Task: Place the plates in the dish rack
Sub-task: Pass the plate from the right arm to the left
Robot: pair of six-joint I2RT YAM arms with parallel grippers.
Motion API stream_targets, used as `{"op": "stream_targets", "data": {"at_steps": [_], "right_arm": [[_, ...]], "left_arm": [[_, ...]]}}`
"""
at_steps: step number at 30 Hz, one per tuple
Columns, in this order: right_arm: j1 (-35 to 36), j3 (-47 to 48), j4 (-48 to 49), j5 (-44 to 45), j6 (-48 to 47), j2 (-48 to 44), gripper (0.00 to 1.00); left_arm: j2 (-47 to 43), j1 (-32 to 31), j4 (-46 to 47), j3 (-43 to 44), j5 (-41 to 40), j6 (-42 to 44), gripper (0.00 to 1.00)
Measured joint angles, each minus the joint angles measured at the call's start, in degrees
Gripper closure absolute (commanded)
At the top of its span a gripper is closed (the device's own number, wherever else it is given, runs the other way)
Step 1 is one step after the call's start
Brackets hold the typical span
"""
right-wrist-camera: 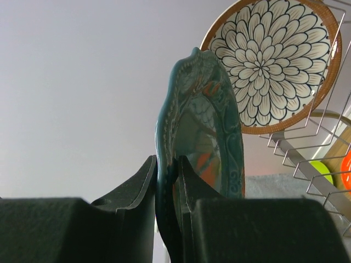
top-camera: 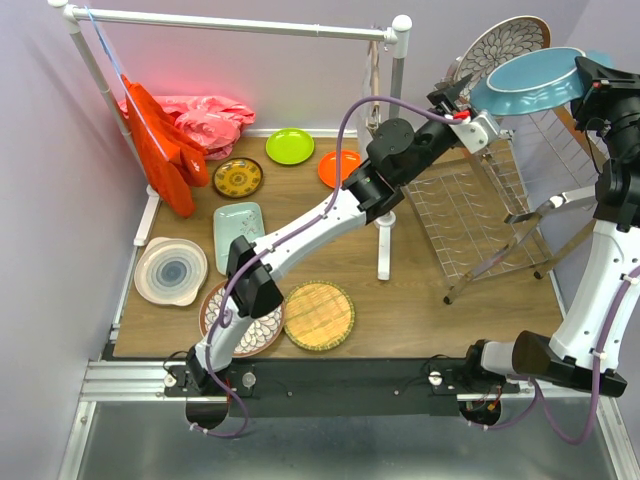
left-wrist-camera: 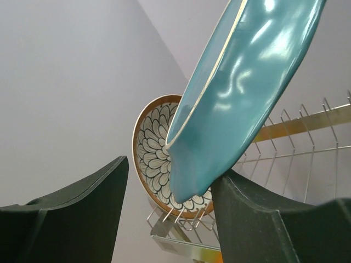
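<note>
Teal scalloped plate (top-camera: 525,88) held aloft over the far right end of the dish rack (top-camera: 480,215)
The right gripper (right-wrist-camera: 167,167) is clamped tight on the plate's rim; the left gripper (left-wrist-camera: 171,174) stands wide, one finger (left-wrist-camera: 247,219) touching the plate's edge, the other clear. A floral plate (top-camera: 505,45) stands upright in the rack just behind. Seven more plates (top-camera: 319,315) lie left on the brown wooden table (top-camera: 420,300), with lilac walls (top-camera: 50,250) close by

Left end effector (left-wrist-camera: 171,172) spread; right end effector (right-wrist-camera: 166,164) clamped.

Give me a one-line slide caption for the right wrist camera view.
Right gripper pinches the teal scalloped plate by its rim; a floral plate stands in the dish rack behind.
</note>
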Motion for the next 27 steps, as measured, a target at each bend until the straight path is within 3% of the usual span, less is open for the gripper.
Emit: {"op": "stream_targets", "data": {"at_steps": [11,17,20,23,24,25,27], "right_arm": [[0.0,-0.39,-0.11,-1.53,1.36,-0.52,0.99],[0.0,-0.76,-1.03,-2.91,1.62,-1.75,0.99],[0.0,-1.01,-1.25,-3.34,1.88,-2.25,0.99],[0.02,-1.51,-1.53,-3.78,2.23,-2.71,0.99],[0.0,-1.6,-1.7,-3.82,2.25,-2.78,0.99],[0.0,-1.73,-2.1,-3.85,2.32,-2.89,1.0],[0.0,-2.14,-3.21,-3.87,2.49,-3.17,0.99]], "left_arm": [[2.84,0.5,2.19,3.37,1.14,-0.02,0.32],[4.44,0.7,3.37,4.37,2.8,-0.04,0.4],[4.66,0.76,3.5,4.37,3.54,0.0,0.49],[4.66,0.81,3.78,4.37,3.96,0.48,0.72],[4.66,0.83,3.89,4.37,3.91,0.17,0.91],[4.66,0.94,4.07,4.37,3.85,0.46,0.98],[4.66,1.31,4.13,4.37,3.93,2.29,1.0]]}}
